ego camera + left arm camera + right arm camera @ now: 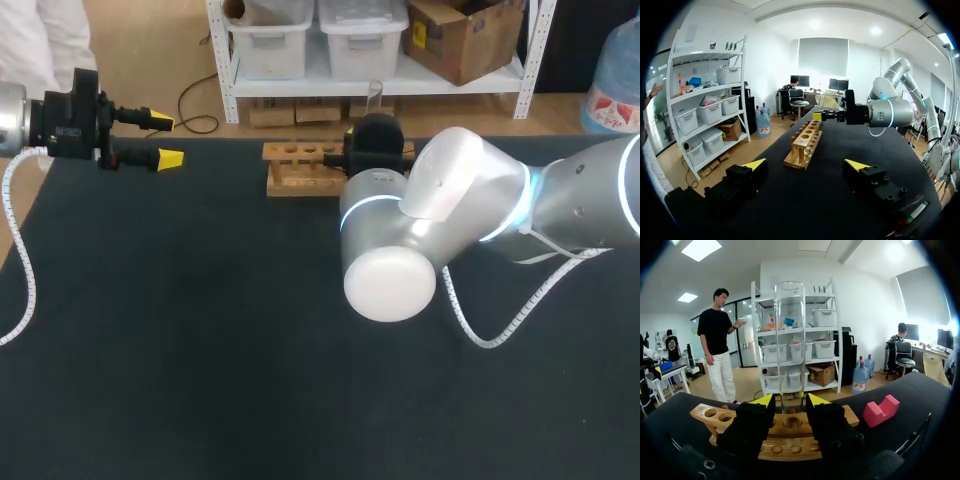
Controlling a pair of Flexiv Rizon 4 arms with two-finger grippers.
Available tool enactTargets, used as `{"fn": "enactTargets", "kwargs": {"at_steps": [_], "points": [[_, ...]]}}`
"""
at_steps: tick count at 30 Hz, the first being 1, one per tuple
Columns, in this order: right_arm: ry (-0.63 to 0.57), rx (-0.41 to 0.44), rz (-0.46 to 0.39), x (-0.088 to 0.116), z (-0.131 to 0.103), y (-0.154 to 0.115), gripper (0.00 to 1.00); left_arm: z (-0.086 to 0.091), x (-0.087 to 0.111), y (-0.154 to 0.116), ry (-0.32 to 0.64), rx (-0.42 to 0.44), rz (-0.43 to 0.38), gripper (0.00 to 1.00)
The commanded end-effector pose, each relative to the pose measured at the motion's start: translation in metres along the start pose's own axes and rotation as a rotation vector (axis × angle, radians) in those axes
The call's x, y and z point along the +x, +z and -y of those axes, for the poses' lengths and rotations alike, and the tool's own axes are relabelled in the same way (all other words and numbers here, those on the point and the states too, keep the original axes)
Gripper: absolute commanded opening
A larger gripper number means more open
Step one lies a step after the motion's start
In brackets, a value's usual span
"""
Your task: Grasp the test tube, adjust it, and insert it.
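**Right gripper clamped on the tube, over the rack**

Right gripper (790, 401) has both yellow tips pressed on the tube (789, 340), one on each side, gripping it low on the glass. The tube stands upright and rises well above the fingers. Its lower end sits right over a hole in the top of the wooden rack (785, 432); whether it has entered that hole, I cannot tell. A pink block (881, 410) lies on the cloth near one end of the rack, apart from the wood.

From overhead, with the table (200, 350) as a dial, the rack sits at twelve o'clock by the far edge. The right arm (560, 200) sweeps in from three o'clock. Its big wrist covers the rack's right end and hides the fingers, and only the top of the tube pokes out above them.

Over at ten o'clock, the left gripper (162, 139) hangs near the table's corner, pointing toward three o'clock. Its fingers are spread wide with nothing between them. From its own camera the rack lies ahead, lengthwise and well apart, with the right gripper at its far end
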State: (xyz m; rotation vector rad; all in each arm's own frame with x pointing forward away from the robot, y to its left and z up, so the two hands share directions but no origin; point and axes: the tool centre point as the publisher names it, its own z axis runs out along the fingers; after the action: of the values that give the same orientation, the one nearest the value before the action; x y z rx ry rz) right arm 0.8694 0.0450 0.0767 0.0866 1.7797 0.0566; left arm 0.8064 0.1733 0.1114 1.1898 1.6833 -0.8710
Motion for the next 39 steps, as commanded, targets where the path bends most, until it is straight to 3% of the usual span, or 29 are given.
{"fn": "enactTargets", "kwargs": {"at_steps": [1,19,25,35,39], "points": [[-0.001,-0.003,-0.002,0.0,0.001,0.001,0.39,0.0,0.001,0.0,0.004,-0.001,0.005,1.0],[-0.043,-0.035,0.009,-0.015,0.002,0.018,0.49,0.0,0.001,0.0,0.004,-0.001,0.005,1.0],[-0.058,-0.042,0.009,-0.018,0.006,0.027,0.72,0.0,0.001,0.0,0.004,-0.001,0.005,1.0],[-0.074,-0.041,0.019,-0.022,0.009,0.036,0.75,0.0,0.001,0.0,0.004,-0.001,0.005,1.0],[-0.068,-0.05,0.014,-0.027,0.012,0.028,0.89,0.0,0.001,0.0,0.004,-0.001,0.005,1.0]]}}
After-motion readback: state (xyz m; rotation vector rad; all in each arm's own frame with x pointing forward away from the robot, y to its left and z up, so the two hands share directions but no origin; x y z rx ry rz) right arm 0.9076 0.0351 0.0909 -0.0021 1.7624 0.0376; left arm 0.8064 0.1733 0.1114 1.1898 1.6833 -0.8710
